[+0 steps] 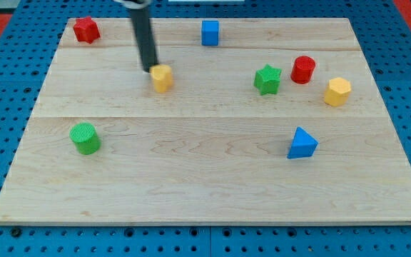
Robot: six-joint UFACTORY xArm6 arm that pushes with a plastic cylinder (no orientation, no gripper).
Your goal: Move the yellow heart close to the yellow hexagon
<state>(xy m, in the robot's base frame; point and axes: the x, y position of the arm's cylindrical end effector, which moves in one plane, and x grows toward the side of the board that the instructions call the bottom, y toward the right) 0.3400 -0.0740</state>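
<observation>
The yellow heart (162, 78) lies on the wooden board (205, 185), left of centre in its upper half. My tip (150, 69) is right against the heart's upper left side. The yellow hexagon (337, 91) sits far off at the view's right, near the board's right edge. The rod rises from the tip to the view's top edge.
A green star (267, 78) and a red cylinder (303, 69) lie between the heart and the hexagon. A blue triangle (302, 143) sits lower right. A blue cube (210, 33) is at top centre, a red star (85, 29) at top left, a green cylinder (85, 138) at left.
</observation>
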